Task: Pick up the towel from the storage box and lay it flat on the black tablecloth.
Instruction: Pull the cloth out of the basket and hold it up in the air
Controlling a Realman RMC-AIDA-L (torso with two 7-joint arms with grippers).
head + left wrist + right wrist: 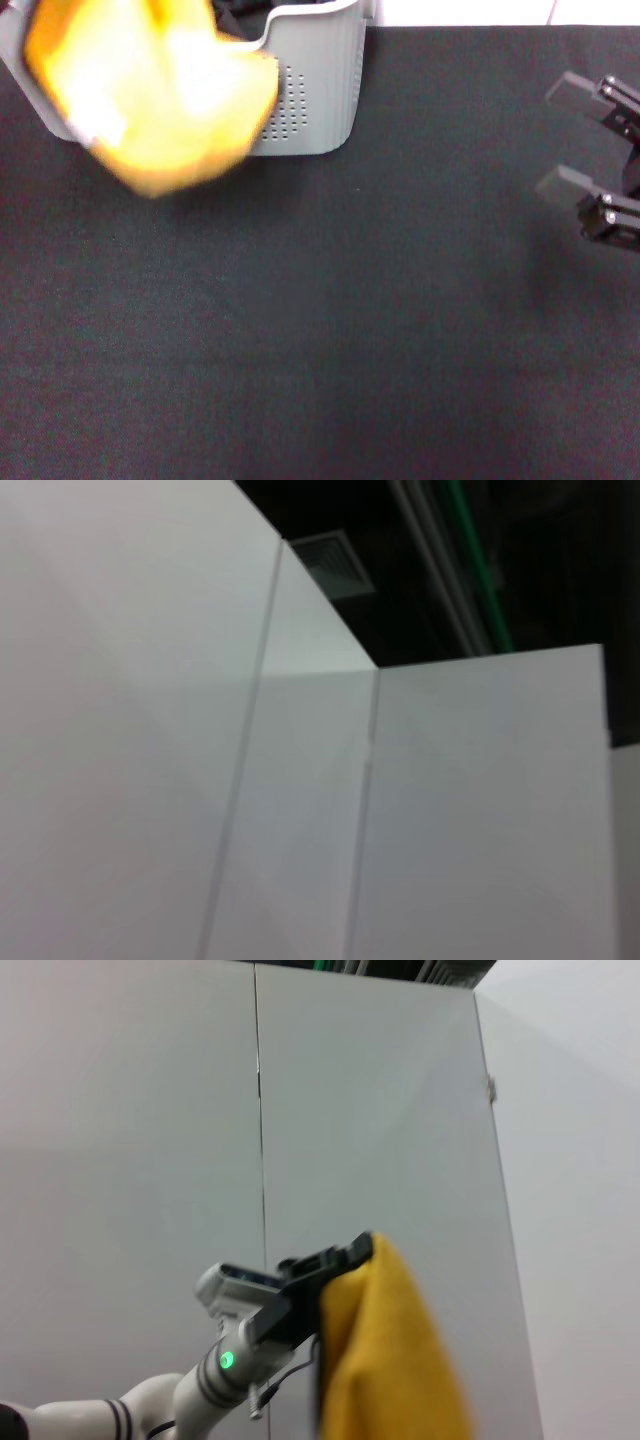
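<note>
The towel hangs in the air at the far left with its orange-yellow face showing, in front of the light grey storage box. In the head view my left gripper is out of the frame. The right wrist view shows my left gripper shut on the towel's top edge, with the cloth hanging below it. The black tablecloth covers the whole table under it. My right gripper is open and empty at the right edge, above the cloth.
Something dark lies inside the box. The left wrist view shows only white wall panels and a dark ceiling. The box stands at the back left of the table.
</note>
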